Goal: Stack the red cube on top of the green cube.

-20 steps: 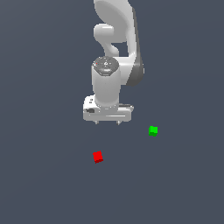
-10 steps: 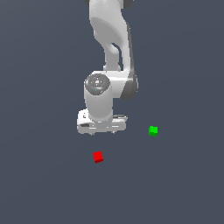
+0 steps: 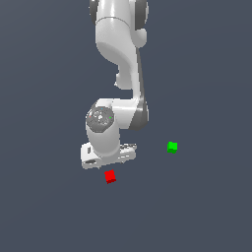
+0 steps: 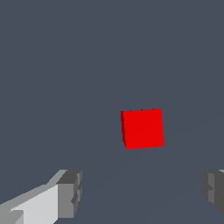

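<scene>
A plain dark grey-blue floor (image 3: 44, 206) fills the scene.

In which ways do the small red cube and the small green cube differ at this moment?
Colour: the small bright red cube is red, the small bright green cube is green. Position: the red cube lies just below the robot's hand in the exterior view; the green cube sits apart, toward that view's right. Only the red cube shows in the wrist view. Both look similar in size and rest on the dark grey floor.
</scene>
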`<state>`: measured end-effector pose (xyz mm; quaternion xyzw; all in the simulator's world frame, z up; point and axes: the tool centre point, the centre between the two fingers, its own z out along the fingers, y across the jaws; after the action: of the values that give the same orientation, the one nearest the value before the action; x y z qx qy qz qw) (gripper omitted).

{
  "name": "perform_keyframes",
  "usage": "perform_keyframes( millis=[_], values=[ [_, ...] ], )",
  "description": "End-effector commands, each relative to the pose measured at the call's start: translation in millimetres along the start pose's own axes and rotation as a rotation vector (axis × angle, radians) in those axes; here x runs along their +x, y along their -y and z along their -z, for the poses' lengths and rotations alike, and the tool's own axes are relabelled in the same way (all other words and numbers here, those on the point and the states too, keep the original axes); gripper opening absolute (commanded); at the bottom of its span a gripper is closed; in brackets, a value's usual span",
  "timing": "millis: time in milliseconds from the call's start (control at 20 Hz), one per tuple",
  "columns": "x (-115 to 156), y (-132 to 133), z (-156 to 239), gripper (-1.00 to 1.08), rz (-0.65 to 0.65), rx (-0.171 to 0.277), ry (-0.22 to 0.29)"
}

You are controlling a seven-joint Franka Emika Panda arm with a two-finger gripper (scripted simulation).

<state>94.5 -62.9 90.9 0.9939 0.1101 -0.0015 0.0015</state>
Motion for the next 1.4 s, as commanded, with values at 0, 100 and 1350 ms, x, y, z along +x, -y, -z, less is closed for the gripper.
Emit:
perform_keyframes(
  millis=[0,100,1350],
  values=[
    [9,-5,-7,1.0,0.025,0.001,-0.002],
    [14,-7,-11,1.0,0.039,0.001,-0.002],
    [27,-13,-62,1.0,0.077,0.003,-0.003]
  ],
)
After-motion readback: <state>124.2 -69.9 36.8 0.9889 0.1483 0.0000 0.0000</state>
